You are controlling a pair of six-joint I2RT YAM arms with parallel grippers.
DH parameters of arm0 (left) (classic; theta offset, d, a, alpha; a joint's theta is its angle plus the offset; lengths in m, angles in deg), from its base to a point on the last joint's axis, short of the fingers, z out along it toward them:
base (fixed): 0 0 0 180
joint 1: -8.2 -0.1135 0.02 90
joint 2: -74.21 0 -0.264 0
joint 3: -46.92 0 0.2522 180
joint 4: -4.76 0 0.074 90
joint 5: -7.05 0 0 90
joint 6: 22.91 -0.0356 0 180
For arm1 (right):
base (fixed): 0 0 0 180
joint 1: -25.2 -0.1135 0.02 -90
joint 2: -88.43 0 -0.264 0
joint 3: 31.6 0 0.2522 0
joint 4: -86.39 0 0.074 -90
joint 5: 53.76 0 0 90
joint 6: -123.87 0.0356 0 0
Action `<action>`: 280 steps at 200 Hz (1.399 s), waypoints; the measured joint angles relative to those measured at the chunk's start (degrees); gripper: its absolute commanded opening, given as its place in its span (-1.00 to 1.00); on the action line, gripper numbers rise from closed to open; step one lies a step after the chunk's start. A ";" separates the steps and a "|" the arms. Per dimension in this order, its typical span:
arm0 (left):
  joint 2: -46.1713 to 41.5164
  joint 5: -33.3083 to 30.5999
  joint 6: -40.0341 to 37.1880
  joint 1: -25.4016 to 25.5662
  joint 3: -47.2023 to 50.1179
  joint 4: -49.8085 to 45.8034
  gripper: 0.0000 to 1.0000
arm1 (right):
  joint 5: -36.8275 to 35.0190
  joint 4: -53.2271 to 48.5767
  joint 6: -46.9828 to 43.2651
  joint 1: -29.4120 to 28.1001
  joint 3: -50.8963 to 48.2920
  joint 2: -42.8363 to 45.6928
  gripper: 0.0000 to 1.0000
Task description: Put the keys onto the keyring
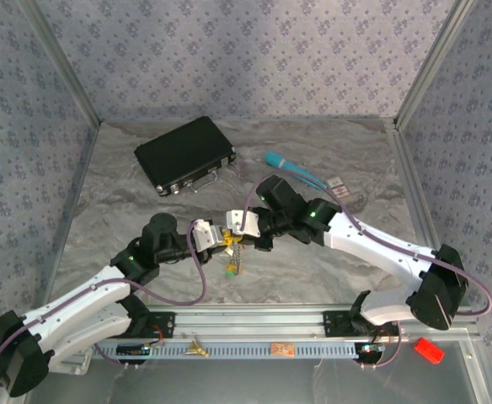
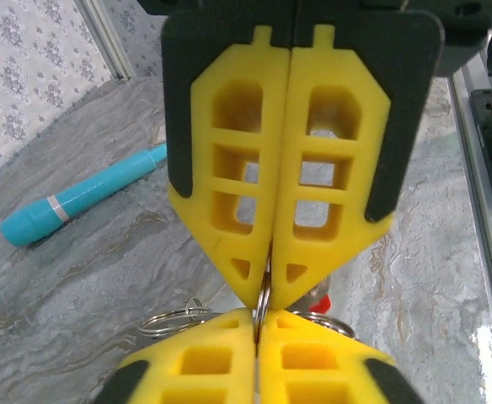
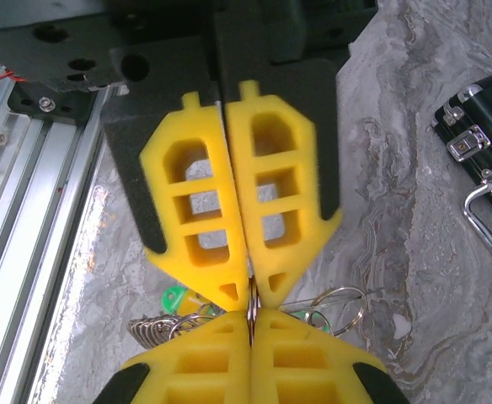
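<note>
Left hand (image 2: pixel 264 290) is clenched on the thin wire of the keyring (image 3: pixel 340 290), up off the counter (image 1: pixel 313 278), nearer the arms than the black case (image 1: pixel 185 155) and a bit right of it. The keys (image 1: pixel 231 268) dangle under the pinch. I can't tell how many are actually threaded. Right hand (image 3: pixel 250 295) is clamped on the same wire, tip to tip. Looks like mid-threading. Next, I'd guess one hand lets go and works a key round the coil without dropping the ring.
</note>
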 measured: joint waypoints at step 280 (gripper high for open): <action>-0.55 0.61 2.95 -0.04 3.58 8.28 -0.72 | 14.51 15.87 10.03 7.06 -10.73 2.89 -1.00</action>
